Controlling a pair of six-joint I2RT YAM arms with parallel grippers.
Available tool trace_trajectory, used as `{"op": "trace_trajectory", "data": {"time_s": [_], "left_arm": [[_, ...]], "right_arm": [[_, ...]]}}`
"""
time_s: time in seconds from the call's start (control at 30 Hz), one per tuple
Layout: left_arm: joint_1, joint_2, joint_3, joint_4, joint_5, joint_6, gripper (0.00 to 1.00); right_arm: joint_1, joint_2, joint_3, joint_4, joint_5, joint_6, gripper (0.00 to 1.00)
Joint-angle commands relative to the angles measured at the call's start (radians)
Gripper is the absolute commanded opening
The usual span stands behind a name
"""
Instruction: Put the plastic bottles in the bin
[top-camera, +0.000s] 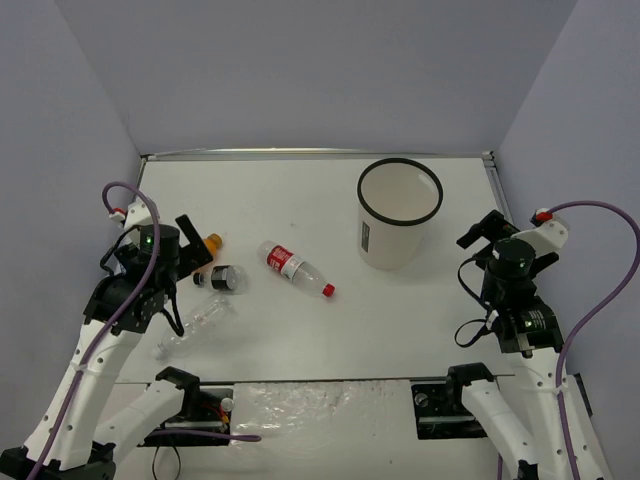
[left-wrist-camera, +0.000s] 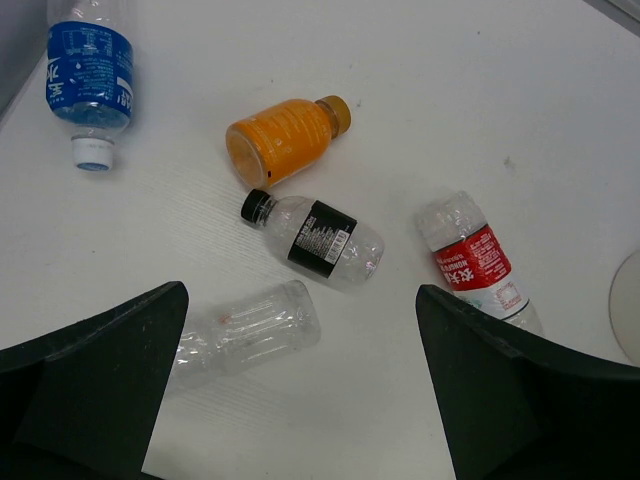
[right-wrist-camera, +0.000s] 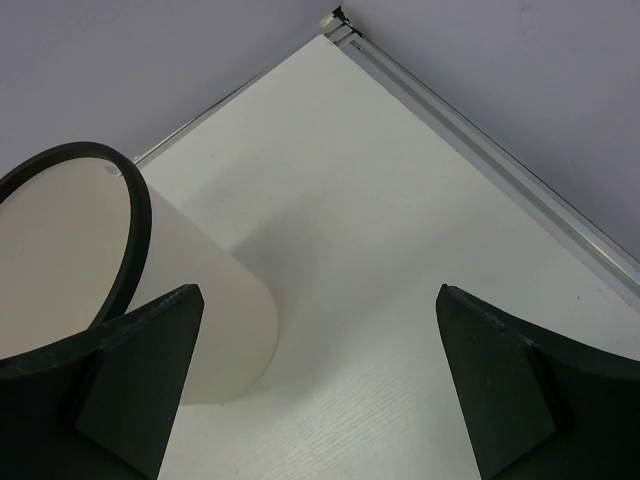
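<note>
The white bin (top-camera: 388, 240) with a black rim stands at the back right; it also shows in the right wrist view (right-wrist-camera: 225, 320). The red-labelled bottle (top-camera: 290, 265) lies mid-table. The orange bottle (top-camera: 212, 242), the black-labelled bottle (top-camera: 226, 278) and the clear plain bottle (top-camera: 195, 325) lie at the left. The left wrist view shows the blue-labelled (left-wrist-camera: 90, 75), orange (left-wrist-camera: 285, 135), black-labelled (left-wrist-camera: 320, 235), red-labelled (left-wrist-camera: 478, 262) and plain (left-wrist-camera: 245, 330) bottles. My left gripper (left-wrist-camera: 300, 390) is open and empty above them. My right gripper (right-wrist-camera: 320, 390) is open and empty, right of the bin.
A metal rail (top-camera: 320, 153) runs along the table's back edge, with grey walls behind and at both sides. A crumpled clear plastic sheet (top-camera: 300, 405) lies at the near edge between the arm bases.
</note>
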Motion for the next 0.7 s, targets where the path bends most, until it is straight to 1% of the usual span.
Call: {"op": "trace_trajectory", "data": {"time_s": [0.0,0.07,0.2,0.27,0.37,0.5,0.6,0.67], "left_arm": [[0.0,0.018,0.004,0.037,0.005,-0.016,0.97],[0.0,0.027,0.005,0.043,0.006,-0.011,0.97],[0.001,0.036,-0.014,0.064,0.007,-0.008,0.97],[0.0,0.04,-0.023,0.081,0.011,0.0,0.97],[0.0,0.052,-0.036,0.09,0.012,0.003,0.97],[0.0,0.067,-0.054,0.115,0.023,0.009,0.97],[0.0,0.079,-0.065,0.128,0.04,0.017,0.97],[0.001,0.084,-0.077,0.131,0.045,0.017,0.97]], "right_arm": [[-0.003,0.001,0.047,0.049,-0.025,-0.029,1.0],[-0.003,-0.013,0.045,0.05,-0.093,-0.053,1.0],[-0.003,-0.036,0.045,0.054,-0.124,-0.068,1.0],[-0.003,-0.038,0.051,0.056,-0.163,-0.074,1.0],[-0.002,-0.02,0.051,0.064,-0.278,-0.094,1.0],[0.003,0.042,0.042,0.069,-0.413,-0.123,1.0],[0.054,0.099,0.028,0.09,-0.493,-0.142,1.0],[0.121,0.115,0.011,0.135,-0.496,-0.155,1.0]]}}
